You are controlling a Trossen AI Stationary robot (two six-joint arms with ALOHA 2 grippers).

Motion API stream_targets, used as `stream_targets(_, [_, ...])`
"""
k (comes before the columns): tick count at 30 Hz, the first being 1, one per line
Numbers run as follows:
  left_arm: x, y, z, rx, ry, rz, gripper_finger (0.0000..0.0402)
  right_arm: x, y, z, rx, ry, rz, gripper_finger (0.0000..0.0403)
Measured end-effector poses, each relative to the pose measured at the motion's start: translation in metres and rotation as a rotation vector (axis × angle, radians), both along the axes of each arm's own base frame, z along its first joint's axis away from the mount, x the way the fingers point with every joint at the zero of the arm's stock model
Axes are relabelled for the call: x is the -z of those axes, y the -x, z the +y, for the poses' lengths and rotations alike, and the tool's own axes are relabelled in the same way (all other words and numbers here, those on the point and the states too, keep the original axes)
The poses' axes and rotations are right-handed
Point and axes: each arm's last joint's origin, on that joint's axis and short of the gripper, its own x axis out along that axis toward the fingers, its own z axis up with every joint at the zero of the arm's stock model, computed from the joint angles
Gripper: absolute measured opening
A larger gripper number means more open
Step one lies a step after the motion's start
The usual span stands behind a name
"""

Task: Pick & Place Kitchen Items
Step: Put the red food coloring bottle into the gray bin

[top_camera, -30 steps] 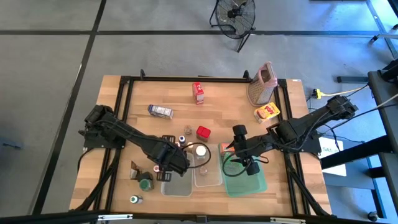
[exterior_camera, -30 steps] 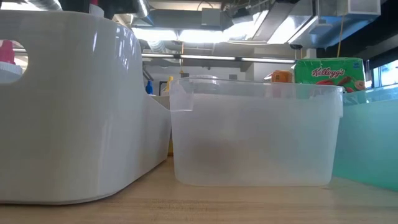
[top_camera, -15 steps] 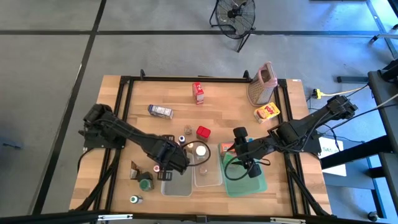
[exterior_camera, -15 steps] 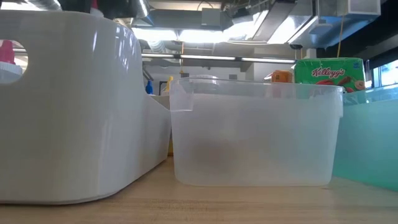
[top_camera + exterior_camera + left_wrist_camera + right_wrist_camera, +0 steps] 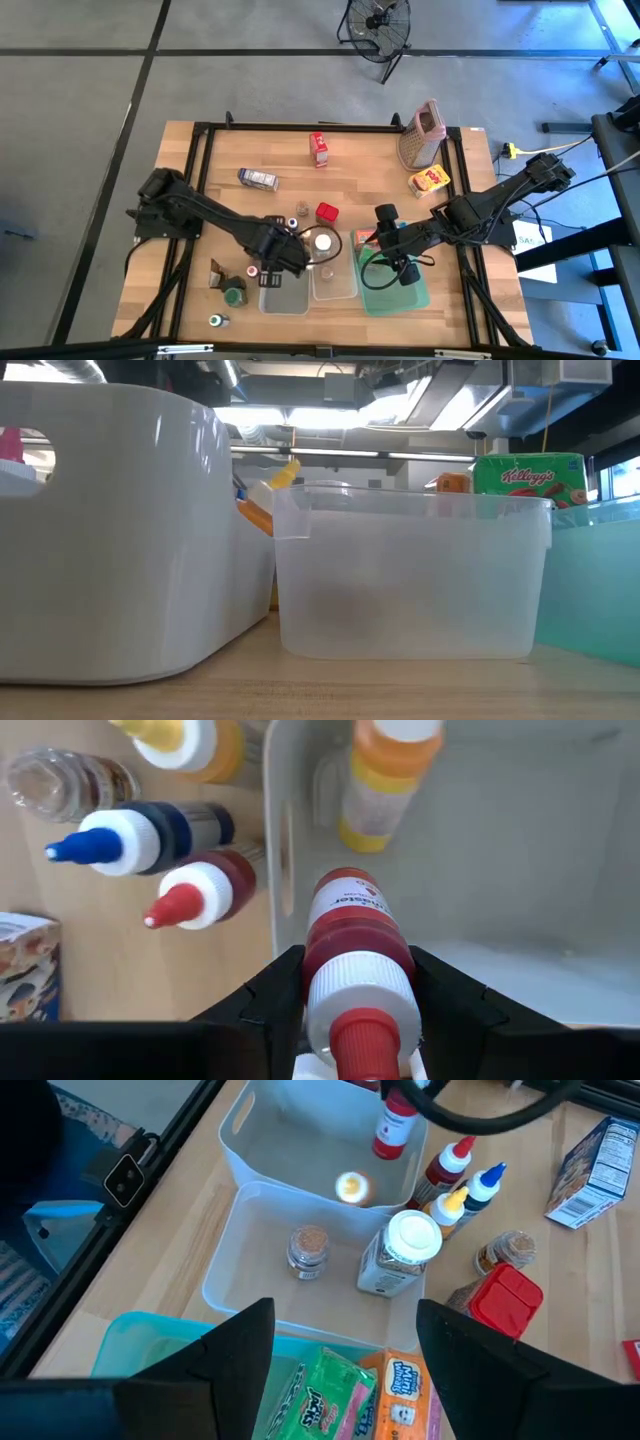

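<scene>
Left wrist view: left claw pinching red bottle over white tub; right claw spread.

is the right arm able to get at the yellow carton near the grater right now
Probably yes. The yellow carton lies in the open on the right arm's side, nothing over it, and the right hand is open and empty above the green tray.

Bright, even light; blurred near tubs
</scene>
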Motion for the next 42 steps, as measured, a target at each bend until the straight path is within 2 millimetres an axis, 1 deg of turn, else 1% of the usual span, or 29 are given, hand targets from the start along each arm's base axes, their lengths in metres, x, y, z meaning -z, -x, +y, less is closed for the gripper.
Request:
stream_targets(6, [0.007,-0.010,-0.003,0.032,0.053,-0.029,0.0146,0.000,0.000,0.000,0.000,0.000,0.000,0.0248])
stream_targets(9, [0.015,-0.013,-0.005,0.045,0.068,0.005,0.0146,0.000,0.000,0.000,0.000,0.000,0.000,0.0248])
stream_targets(14, [0.021,-0.016,-0.004,0.067,0.059,0.018,0.0146,0.000,0.000,0.000,0.000,0.000,0.000,0.0248])
stream_targets(24, [0.021,-0.021,0.003,0.090,0.048,-0.001,0.0146,0.000,0.000,0.000,0.000,-0.001,-0.002,0.0248])
stream_targets(31, [0.020,-0.030,0.009,0.112,0.060,-0.060,0.0150,0.000,0.000,0.000,0.000,-0.001,-0.001,0.0248])
stream_targets(34, [0.023,-0.035,0.011,0.126,0.068,-0.077,0.0149,0.000,0.000,0.000,0.000,-0.001,-0.001,0.0248])
stream_targets(42, [0.043,-0.044,0.014,0.158,0.095,-0.014,0.0150,0.000,0.000,0.000,-0.001,0.001,0.003,0.0248])
